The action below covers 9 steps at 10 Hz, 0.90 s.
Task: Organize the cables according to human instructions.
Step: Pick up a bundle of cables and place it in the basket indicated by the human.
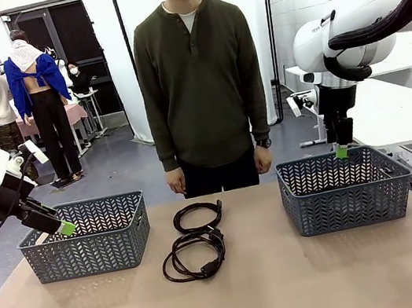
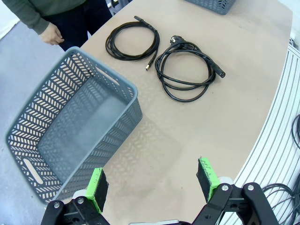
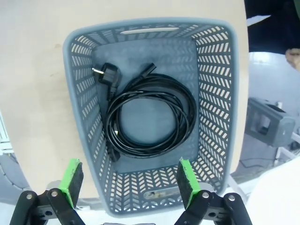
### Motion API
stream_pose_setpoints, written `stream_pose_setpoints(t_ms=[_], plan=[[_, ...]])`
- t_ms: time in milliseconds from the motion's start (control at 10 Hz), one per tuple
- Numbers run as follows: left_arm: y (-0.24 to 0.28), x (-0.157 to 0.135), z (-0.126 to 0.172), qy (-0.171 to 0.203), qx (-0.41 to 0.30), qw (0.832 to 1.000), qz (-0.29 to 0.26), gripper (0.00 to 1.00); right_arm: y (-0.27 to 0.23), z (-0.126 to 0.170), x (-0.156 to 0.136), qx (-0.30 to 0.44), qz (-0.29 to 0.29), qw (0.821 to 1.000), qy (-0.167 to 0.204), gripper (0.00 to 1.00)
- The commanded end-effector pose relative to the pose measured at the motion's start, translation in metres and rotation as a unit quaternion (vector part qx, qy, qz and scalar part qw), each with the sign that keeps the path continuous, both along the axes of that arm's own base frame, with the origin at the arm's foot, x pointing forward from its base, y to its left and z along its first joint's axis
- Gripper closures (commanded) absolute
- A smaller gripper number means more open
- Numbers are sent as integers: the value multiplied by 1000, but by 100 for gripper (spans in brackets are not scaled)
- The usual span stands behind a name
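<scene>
In the front view, the right basket largely hides its coiled cable.

Bright, even overhead light, all views. Soft faint shadow beside basket on counter. Front view sharp on cables, far room slightly soft. Wrist views: strong wide-angle bending, counter edge bowed at right.

Matt plastic baskets, smooth black cables
</scene>
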<state>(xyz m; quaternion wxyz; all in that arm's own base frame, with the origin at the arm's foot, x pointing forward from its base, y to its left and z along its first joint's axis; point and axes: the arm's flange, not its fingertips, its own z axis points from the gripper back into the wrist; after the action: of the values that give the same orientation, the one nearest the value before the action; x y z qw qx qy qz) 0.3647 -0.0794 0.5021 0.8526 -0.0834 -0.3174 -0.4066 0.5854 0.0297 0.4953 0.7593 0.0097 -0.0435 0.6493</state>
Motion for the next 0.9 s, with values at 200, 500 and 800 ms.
stream_pose_setpoints(t_ms=[200, 500, 800], plan=[[2, 1, -1, 0, -7, 1000, -2, 0, 32, 10, -19, 38, -70, 997, 11, 0], [2, 1, -1, 0, -7, 1000, -2, 0, 68, 15, -72, 80, -151, 985, 28, 0], [2, 1, -1, 0, -7, 1000, -2, 0, 104, 10, -129, 133, -175, 975, -19, 0]])
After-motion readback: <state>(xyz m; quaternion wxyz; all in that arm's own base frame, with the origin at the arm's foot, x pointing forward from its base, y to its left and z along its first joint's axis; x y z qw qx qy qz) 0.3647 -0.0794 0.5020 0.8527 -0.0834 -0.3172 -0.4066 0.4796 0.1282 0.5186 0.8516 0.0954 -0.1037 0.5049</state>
